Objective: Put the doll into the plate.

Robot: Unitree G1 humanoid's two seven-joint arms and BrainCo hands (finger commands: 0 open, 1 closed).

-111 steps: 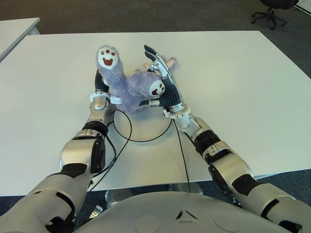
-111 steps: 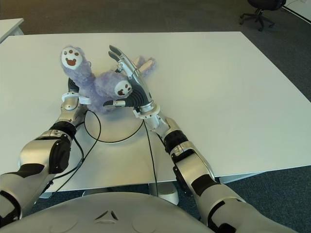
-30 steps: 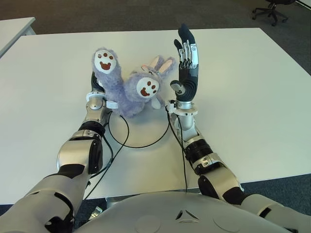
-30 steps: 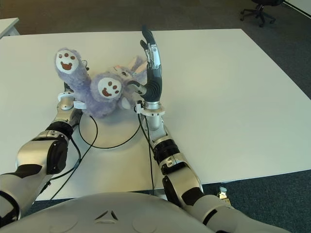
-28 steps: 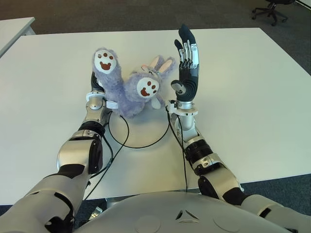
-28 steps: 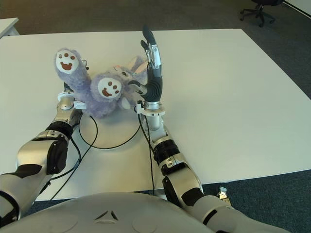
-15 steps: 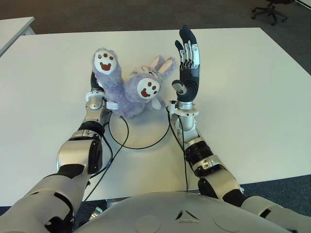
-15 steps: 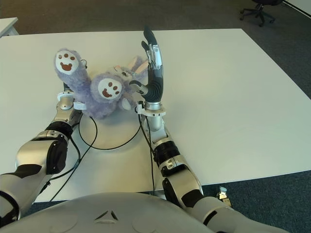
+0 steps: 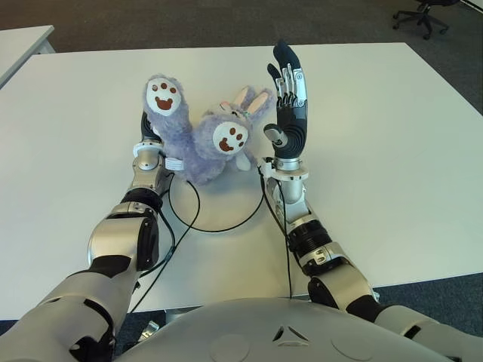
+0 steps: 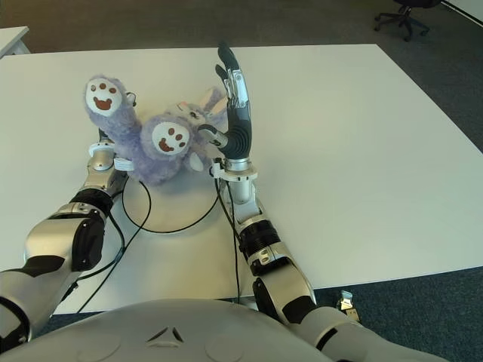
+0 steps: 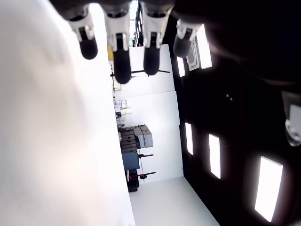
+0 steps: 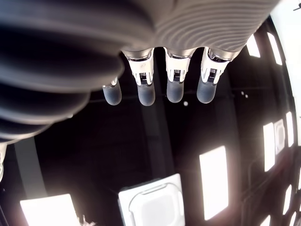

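Two hands flank the doll [image 9: 207,139] on the table [image 9: 377,136]: the left hand [image 9: 151,128] shows just behind it, fingers straight, gripping nothing. Right hand [image 9: 290,98] stands upright just right of it, fingers spread, empty (no plate visible).

I see the doll [image 9: 205,143] lying on the desk [image 9: 392,136], toward its left half, with two legs raised. My left hand [image 9: 151,132] sits just left of the doll, partly hidden behind it. My right hand [image 9: 290,105] stands upright just right of the doll, fingers straight. A cable [image 9: 219,226] loops on the desk in front of the doll, between my arms. An office chair [image 9: 426,15] stands on the floor beyond the desk's far right corner.
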